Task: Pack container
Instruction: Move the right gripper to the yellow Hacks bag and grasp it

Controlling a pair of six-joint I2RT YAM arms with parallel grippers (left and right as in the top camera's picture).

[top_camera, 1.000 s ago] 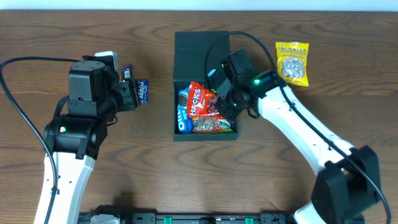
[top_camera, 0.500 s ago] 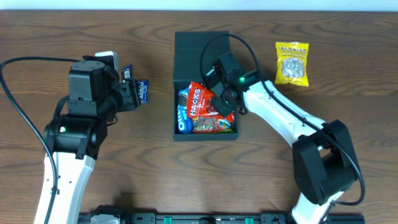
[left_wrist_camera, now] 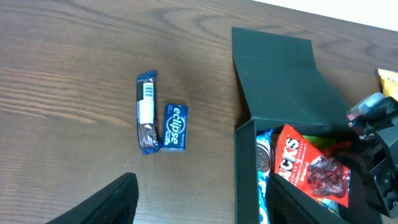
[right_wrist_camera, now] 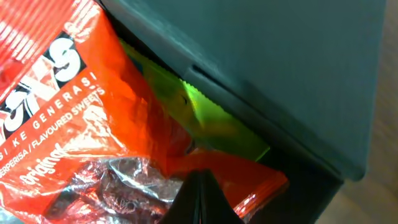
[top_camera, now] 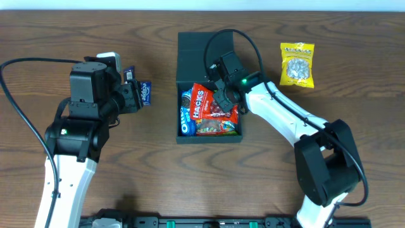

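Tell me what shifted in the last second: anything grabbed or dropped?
The right gripper swung from the right side of the container toward its middle, low over the red Hacks packet; whether it has a grip is unclear. The left gripper, Eclipse pack and yellow packet stayed put.

We see the dark teal-green, square container point(top_camera: 209, 140) just above the middle of the frame, sitting flat on the counter point(top_camera: 158, 180). It is open and well filled, its flap lid point(top_camera: 197, 56) folded back toward the top edge.
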